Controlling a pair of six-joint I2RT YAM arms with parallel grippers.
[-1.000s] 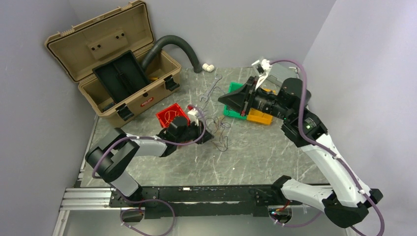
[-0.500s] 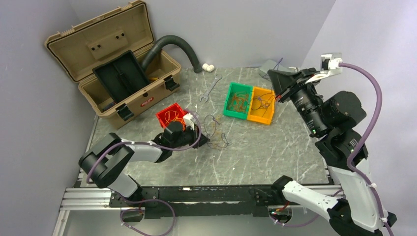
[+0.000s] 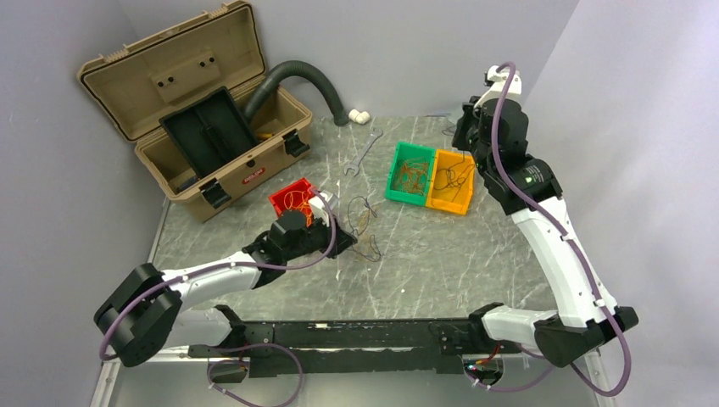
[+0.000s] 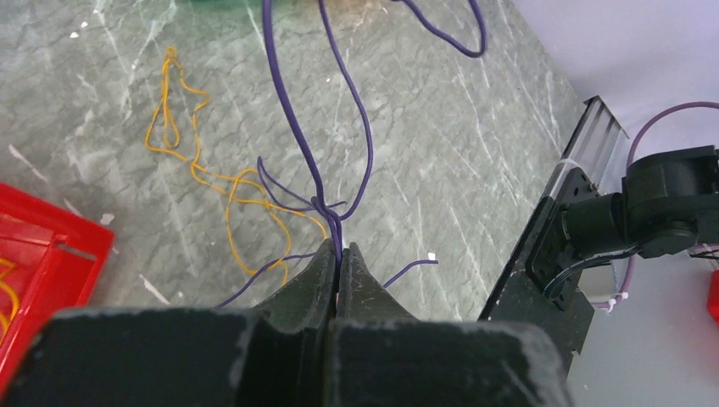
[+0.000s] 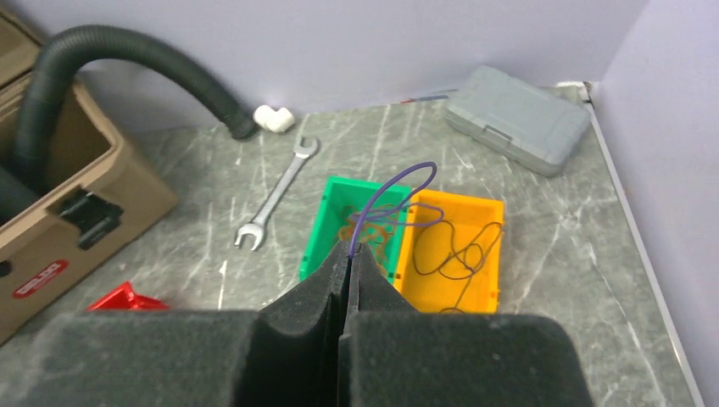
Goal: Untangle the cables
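Closed tight, the left gripper is pinching purple strands of the cables at the middle of the top view. The right gripper, also closed, is holding one purple wire above the green bin and orange bin at upper right. Ideally the left is anchoring the tangle while the right is lowering its wire well inside a bin.

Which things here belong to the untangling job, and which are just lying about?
Job: purple cable pinched in the left gripper; yellow cable lying loose; purple strand pinched in the right gripper; red bin, green bin and orange bin, each holding wires.
Lying about: wrench; toolbox; black hose; grey case; white fitting.
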